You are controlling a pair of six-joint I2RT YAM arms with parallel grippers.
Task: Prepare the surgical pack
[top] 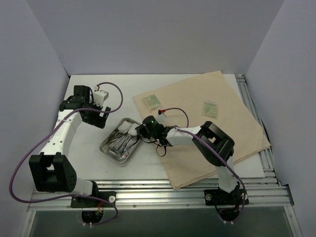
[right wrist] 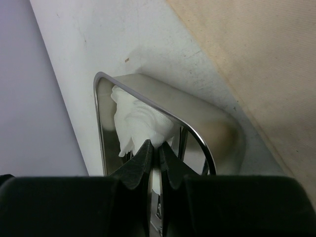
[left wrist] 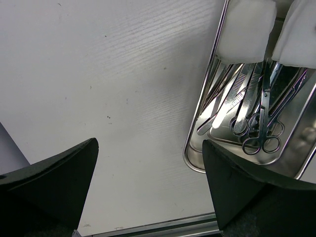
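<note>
The steel tray (top: pixel 104 146) sits on the white table left of the tan cloth (top: pixel 222 138). It holds scissors (left wrist: pixel 261 140), tweezers (left wrist: pixel 223 109) and white gauze squares (left wrist: pixel 247 29). My right gripper (top: pixel 138 131) reaches over the tray's far-right end and is shut on a crumpled white gauze (right wrist: pixel 139 120), which bunches above the tray rim (right wrist: pixel 97 113) in the right wrist view, just past my right gripper (right wrist: pixel 155 149). My left gripper (left wrist: pixel 150 182) is open and empty over bare table left of the tray; in the top view it (top: pixel 98 121) hovers beyond the tray's far-left corner. Two green packets (top: pixel 151 101) (top: pixel 210 107) lie on the cloth.
The cloth (right wrist: pixel 256 59) lies flat across the right half of the table, its edge close to the tray. Grey walls enclose the table on three sides. A metal rail (left wrist: pixel 163 228) runs along the near edge.
</note>
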